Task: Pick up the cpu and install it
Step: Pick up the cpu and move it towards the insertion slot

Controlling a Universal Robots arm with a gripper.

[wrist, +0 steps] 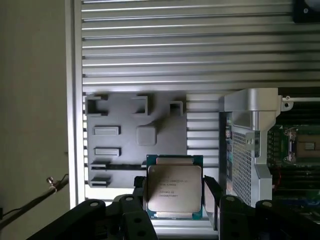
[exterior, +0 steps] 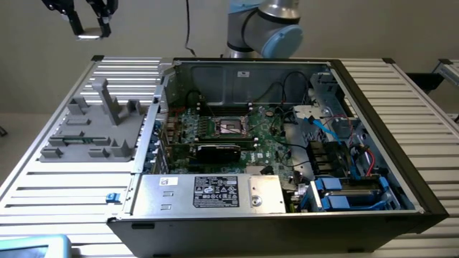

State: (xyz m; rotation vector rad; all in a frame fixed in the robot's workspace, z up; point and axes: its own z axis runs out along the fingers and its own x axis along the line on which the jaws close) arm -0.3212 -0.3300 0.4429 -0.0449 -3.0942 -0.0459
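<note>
Silvery cpu (wrist: 174,186) is held by two opposite edges in the mostly open gripper (wrist: 175,196) (black fingers (wrist: 212,201)), seemingly well above the grey tray (wrist: 127,115).

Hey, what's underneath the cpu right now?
The cpu, held in the gripper, hangs over the grey parts tray on the slatted table. The tray's part directly behind the chip is hidden.
</note>
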